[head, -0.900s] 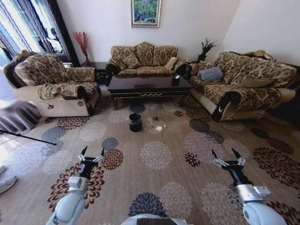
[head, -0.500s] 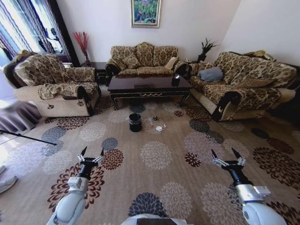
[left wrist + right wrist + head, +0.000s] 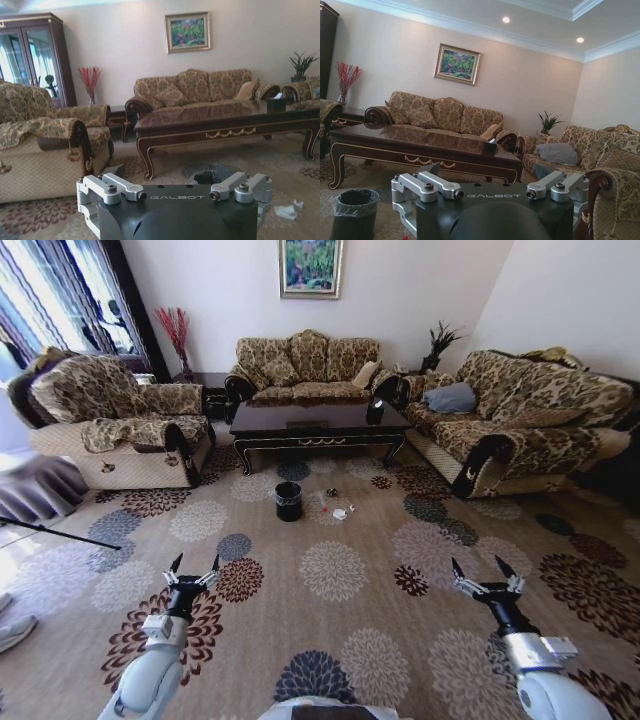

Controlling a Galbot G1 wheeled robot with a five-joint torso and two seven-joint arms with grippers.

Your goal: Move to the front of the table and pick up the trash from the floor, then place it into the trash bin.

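Both arms reach forward low over the floor, left gripper and right gripper spread wide and empty; the trash lies beside the bin, before the table

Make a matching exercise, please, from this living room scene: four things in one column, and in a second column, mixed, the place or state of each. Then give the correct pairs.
Things
1. trash bin
2. trash
3. table
4. left pincer

Places or states
A. stands between the sofas, past the bin
B. open, held above the carpet near the robot
C. lies on the floor just right of the bin
D. upright on the carpet in front of the table, clear liner over its rim

Pairs: 1-D, 2-C, 3-A, 4-B

The right pincer is open too, low on the other side.
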